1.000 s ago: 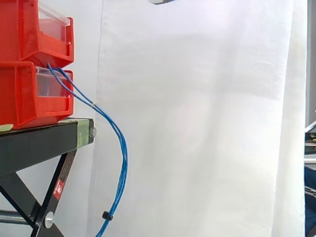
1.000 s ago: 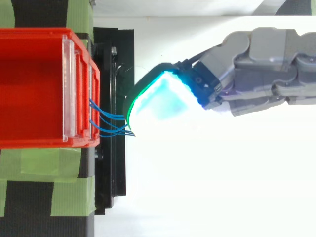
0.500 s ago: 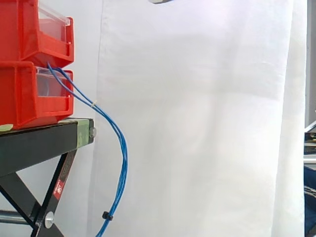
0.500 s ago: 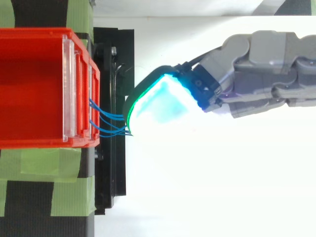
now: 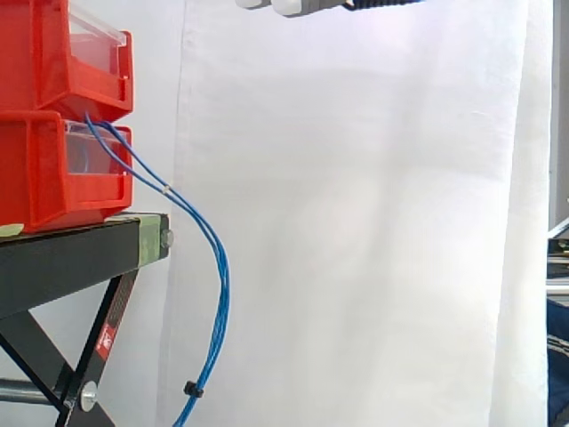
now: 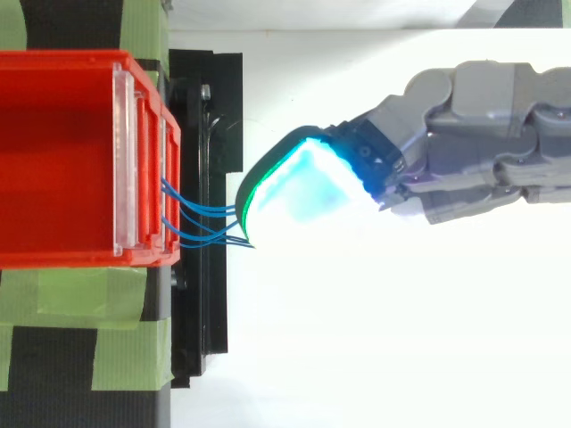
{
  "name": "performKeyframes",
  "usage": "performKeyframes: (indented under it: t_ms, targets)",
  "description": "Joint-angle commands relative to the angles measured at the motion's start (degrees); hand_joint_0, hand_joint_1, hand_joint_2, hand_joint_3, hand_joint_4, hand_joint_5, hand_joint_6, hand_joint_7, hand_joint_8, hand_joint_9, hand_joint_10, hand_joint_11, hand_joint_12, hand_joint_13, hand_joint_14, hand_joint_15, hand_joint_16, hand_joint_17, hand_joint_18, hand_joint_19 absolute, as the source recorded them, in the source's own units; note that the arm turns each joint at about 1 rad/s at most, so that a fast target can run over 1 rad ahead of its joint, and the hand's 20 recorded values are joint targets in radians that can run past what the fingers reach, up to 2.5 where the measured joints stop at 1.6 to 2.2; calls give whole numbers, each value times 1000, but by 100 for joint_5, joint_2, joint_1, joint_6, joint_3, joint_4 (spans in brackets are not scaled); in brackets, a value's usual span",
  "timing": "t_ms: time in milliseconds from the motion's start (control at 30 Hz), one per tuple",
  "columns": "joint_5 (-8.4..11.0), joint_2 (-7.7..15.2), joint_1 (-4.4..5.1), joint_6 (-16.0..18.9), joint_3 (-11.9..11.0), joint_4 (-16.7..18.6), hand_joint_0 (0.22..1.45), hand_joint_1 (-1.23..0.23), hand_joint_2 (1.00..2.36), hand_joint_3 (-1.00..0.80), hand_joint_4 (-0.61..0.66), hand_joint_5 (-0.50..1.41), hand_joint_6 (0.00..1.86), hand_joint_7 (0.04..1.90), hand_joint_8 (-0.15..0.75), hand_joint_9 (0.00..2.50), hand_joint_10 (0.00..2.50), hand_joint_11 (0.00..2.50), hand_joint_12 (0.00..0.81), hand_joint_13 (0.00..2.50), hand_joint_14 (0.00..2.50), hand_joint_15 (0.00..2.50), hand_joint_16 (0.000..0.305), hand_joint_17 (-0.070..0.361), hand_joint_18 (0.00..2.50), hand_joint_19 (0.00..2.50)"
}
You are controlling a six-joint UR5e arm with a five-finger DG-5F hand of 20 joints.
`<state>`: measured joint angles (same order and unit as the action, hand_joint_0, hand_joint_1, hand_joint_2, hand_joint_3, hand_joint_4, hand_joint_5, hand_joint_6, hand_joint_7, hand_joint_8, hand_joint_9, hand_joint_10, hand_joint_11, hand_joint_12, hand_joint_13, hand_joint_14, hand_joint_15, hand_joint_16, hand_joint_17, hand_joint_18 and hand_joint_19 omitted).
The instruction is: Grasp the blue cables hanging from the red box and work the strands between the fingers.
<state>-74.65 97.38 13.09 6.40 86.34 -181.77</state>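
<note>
Cables (image 5: 223, 285) | hang from red box (image 5: 53, 178), well below fingers (image 6: 303, 183) | fingers straight, gripping nothing

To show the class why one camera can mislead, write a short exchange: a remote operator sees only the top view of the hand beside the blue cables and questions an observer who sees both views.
Operator: From above, the glowing pad seems to overlap the blue cables. Is the hand touching them?
Observer: No. From the side, the hand sits at the top edge, well above the cables.
Operator: Where do the strands run?
Observer: They leave between two stacked red bins, bow out past the black stand and hang below it, bound by a small black tie low down.
</note>
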Motion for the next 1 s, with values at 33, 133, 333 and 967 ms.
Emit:
performKeyframes:
  t_ms: [33, 133, 333, 967]
  targets:
    - [3, 0, 0, 19, -4, -25, 771, -498, 1000, -988, 235, -302, 10, 834, 313, 89, 6, 312, 365, 0, 7, 223, 64, 145, 0, 262]
    - [-32, 0, 0, 19, -4, -16, 772, -497, 1000, -991, 234, -303, 11, 833, 313, 89, 7, 314, 364, 0, 7, 218, 64, 145, 0, 262]
    - [-59, 0, 0, -51, -4, 72, 772, -497, 1001, -987, 235, -302, 10, 834, 312, 89, 6, 312, 364, 0, 6, 227, 64, 145, 0, 255]
    - [-102, 0, 0, -710, 225, -25, 774, -497, 1000, -987, 235, -302, 10, 834, 312, 89, 9, 322, 364, 0, 6, 224, 64, 144, 0, 265]
